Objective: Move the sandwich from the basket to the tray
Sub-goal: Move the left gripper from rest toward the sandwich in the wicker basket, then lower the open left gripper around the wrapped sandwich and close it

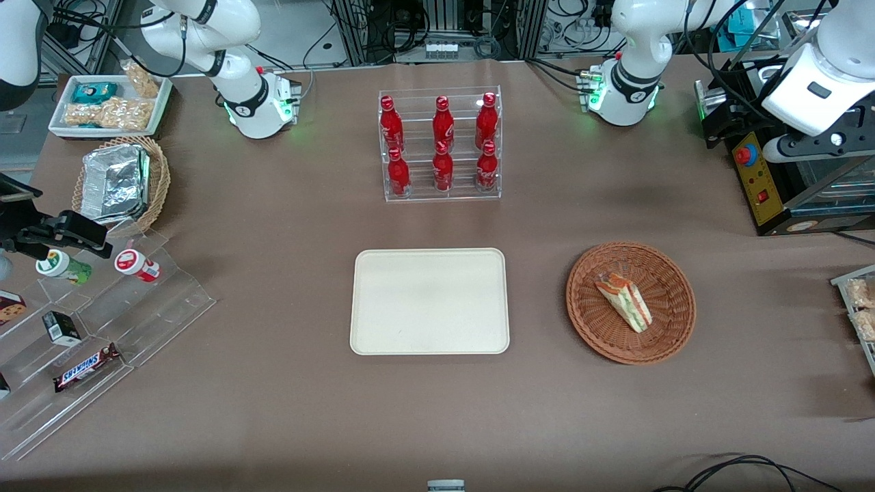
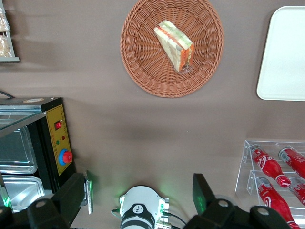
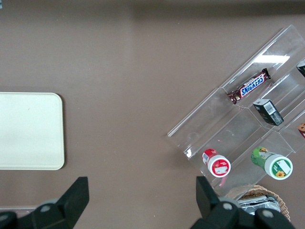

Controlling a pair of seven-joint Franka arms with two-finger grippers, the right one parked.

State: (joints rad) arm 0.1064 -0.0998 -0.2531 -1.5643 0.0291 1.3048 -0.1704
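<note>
Sandwich [image 1: 623, 301] lies in the reddish-brown basket [image 1: 673, 328], a little off centre, wrapped wedge with green, red and orange layers showing. Same pair in the left wrist view: sandwich [image 2: 174, 45] inside the basket [image 2: 143, 71]. Basket sits on the brown table [image 1: 273, 410] toward the working arm's end, beside the cream tray [image 1: 429, 301], a clear strip of table between them. Tray is bare; its corner shows in the left wrist view [image 2: 286, 57].

Left gripper [image 2: 138, 200] hangs high above the table, well away from the basket and nothing between its fingers [image 2: 202, 193], which are spread wide apart. It is over the arm's own base, near the black control box [image 2: 55, 138] with the red button.

Clear rack of red bottles [image 1: 441, 143] stands farther from the front camera than the tray.
</note>
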